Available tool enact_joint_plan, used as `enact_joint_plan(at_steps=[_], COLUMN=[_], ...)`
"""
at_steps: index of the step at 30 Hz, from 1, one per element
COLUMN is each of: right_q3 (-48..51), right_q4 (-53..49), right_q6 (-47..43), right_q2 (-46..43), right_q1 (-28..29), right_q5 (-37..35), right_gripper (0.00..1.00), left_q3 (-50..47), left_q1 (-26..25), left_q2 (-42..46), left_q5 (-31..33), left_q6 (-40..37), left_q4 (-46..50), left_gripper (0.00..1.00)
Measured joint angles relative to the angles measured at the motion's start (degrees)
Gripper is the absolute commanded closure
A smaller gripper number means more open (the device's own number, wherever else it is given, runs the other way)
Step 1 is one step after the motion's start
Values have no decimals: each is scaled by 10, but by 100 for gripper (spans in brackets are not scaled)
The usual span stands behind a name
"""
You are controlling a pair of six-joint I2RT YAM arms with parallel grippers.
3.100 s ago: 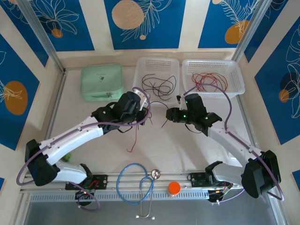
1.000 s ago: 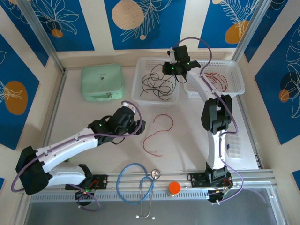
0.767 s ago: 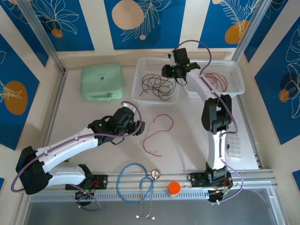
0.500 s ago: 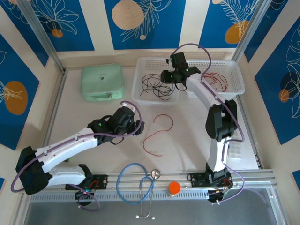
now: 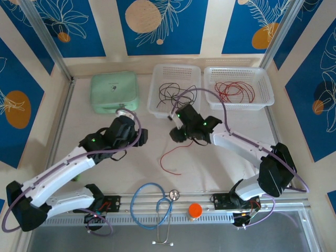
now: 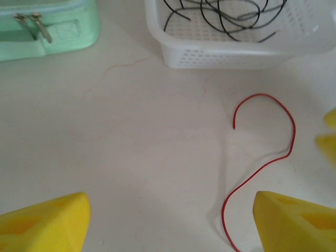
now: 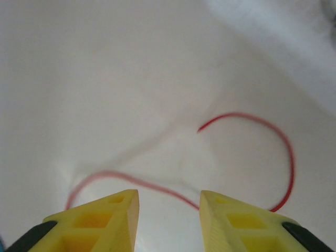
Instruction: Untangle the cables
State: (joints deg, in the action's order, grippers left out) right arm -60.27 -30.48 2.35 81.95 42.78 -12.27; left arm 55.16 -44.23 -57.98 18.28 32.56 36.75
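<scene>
Our right gripper hovers, jaws apart and empty, over the loose red cable on the tabletop, probably to carry it to the basket of red cables; our left gripper hangs wide apart, clear.

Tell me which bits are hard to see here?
- Red wire, top view: its upper curl is hidden under the right gripper.
- Same wire, left wrist view: the lower end runs off the bottom edge.
- Same wire, right wrist view: blurred.
- Green case, left wrist view: cut by the top edge.
</scene>
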Motion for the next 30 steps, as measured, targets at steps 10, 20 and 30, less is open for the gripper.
enact_joint_plan(at_steps=[10, 20, 30], right_q3=[43, -12, -35], right_q4=[3, -26, -45], right_q6=[-294, -398, -426], right_q2=[15, 130, 214], right_q1=[-20, -27, -26], right_q5=[80, 72, 38], right_gripper=[61, 62, 64], left_q3=[-3, -21, -23], left_q1=[20, 22, 22], left_q2=[40, 34, 35], left_q5=[-7, -41, -53], left_q6=[2, -6, -25], left_q4=[19, 4, -17], left_gripper=[20, 3, 0])
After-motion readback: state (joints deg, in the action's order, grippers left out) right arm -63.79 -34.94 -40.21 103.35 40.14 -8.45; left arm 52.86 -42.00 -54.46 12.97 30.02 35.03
